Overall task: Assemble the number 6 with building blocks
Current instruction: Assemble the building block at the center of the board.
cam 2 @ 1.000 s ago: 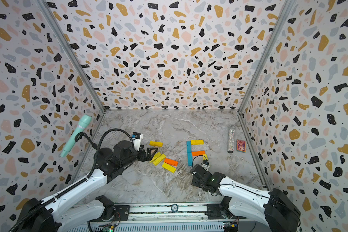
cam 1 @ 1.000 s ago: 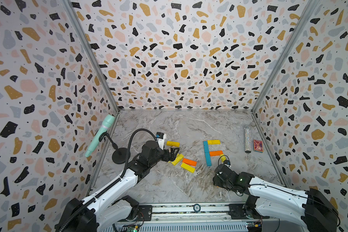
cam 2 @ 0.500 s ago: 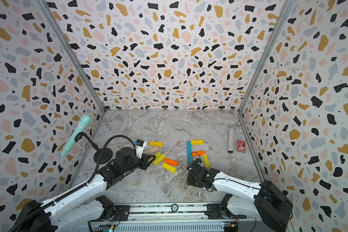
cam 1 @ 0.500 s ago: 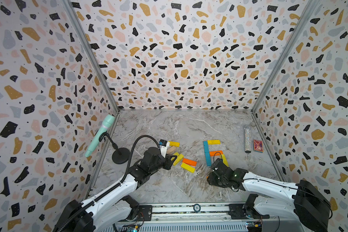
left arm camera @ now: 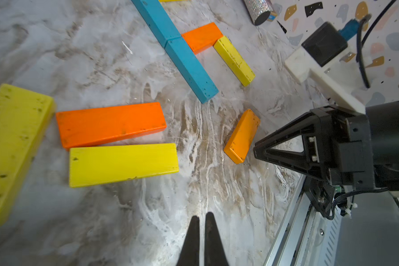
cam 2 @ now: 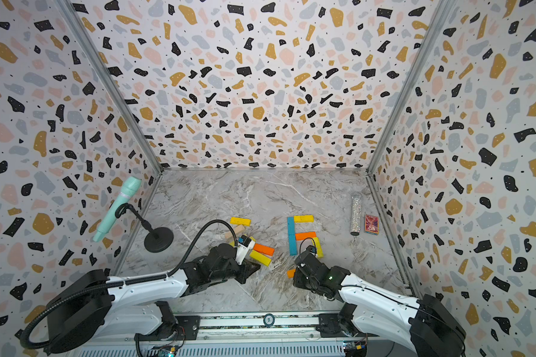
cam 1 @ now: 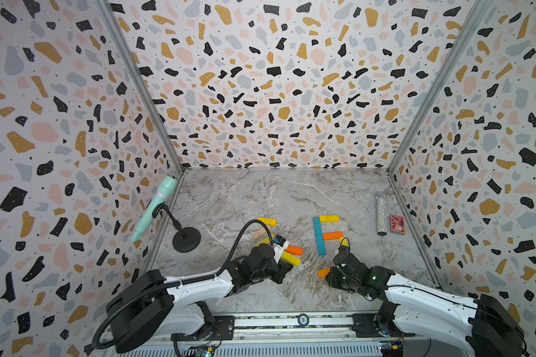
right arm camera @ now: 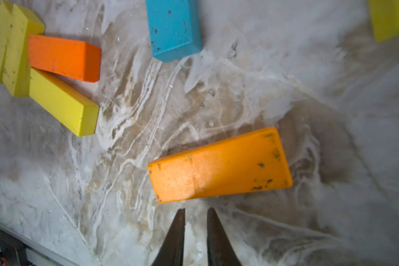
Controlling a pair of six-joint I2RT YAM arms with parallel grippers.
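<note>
Blocks lie flat on the marble desk (cam 1: 260, 191). In both top views we see a partial figure right of the desk's centre. Two teal blocks (cam 1: 318, 236) lie end to end as a column. A yellow top block (cam 1: 329, 218) juts from the column's far end toward the right edge, and an orange middle block (cam 1: 332, 236) juts from its middle. A yellow side block (left arm camera: 234, 60) runs from that orange block's outer end toward the front edge.

An amber block (right arm camera: 219, 165) lies alone near the front edge, apart from the figure and just beside the tips of the right tool (right arm camera: 196, 209). We cannot tell whether they touch. The right tool's jaws stand almost together with a narrow gap, and nothing sits between them.

The left tool (left arm camera: 202, 215) is fully closed and empty, over bare desk. Near it lies a loose group left of centre: an orange loose block (left arm camera: 111, 124) and a yellow loose block (left arm camera: 123, 164) side by side. A beige block (cam 1: 260, 232) and a yellow far block (cam 1: 266, 221) lie farther back.
</note>
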